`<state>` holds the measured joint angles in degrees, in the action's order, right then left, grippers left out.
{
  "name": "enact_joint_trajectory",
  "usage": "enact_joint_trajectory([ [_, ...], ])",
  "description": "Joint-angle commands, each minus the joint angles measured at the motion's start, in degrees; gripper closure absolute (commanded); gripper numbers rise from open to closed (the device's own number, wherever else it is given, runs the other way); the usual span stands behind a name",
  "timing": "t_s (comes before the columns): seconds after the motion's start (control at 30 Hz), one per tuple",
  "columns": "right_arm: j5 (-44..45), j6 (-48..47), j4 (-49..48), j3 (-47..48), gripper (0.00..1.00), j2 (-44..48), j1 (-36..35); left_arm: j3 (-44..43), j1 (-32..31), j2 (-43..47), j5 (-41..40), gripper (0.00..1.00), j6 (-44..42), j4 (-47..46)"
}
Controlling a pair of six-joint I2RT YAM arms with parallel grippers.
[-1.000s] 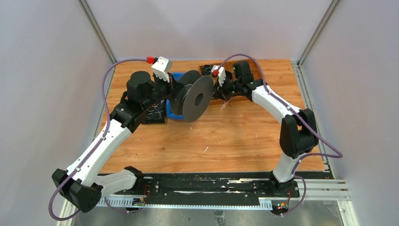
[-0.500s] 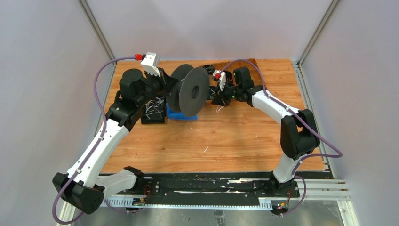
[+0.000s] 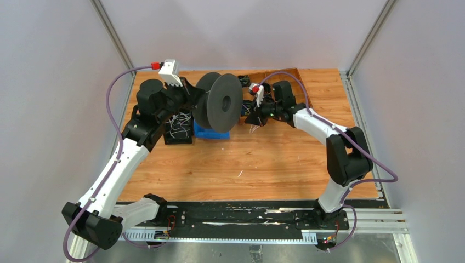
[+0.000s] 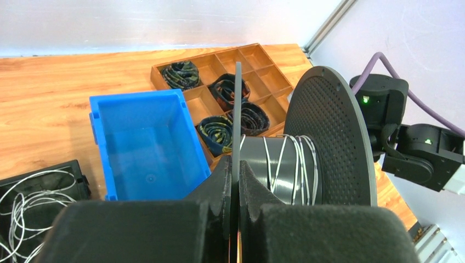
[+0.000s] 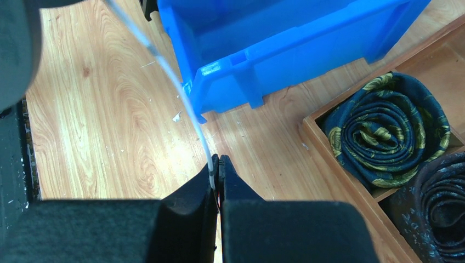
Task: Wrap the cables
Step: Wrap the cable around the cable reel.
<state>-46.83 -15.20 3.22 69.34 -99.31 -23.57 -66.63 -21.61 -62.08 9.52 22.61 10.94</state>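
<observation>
Near the far edge of the table, the flange of a black spool is clamped by the left gripper, light, limp, thin cables are wound on its hub, and one strand, likely slippery, is pinched tight by the right gripper.

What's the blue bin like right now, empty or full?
Empty, as far as it shows: the left wrist view looks down into the bin and sees only bare blue floor. Its near edge shows in the top external view.
</observation>
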Motion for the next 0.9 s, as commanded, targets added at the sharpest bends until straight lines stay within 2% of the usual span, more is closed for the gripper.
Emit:
enact_joint_trajectory([
  [0.0, -0.54, 1.53, -1.65, -1.82, 0.99, 1.06, 0.58, -0.84, 0.99, 1.30, 0.01, 1.00, 2.36, -4.73],
  [0.57, 2.87, 5.34, -6.29, -4.60, 0.99, 1.83, -1.43, 0.25, 1.08, 1.31, -4.02, 1.00, 6.88, -5.67],
  [0.87, 7.58, 9.91, -12.96, -9.75, 0.99, 3.49, -4.84, -1.91, 0.77, 1.62, -7.39, 1.00, 2.85, -2.37],
])
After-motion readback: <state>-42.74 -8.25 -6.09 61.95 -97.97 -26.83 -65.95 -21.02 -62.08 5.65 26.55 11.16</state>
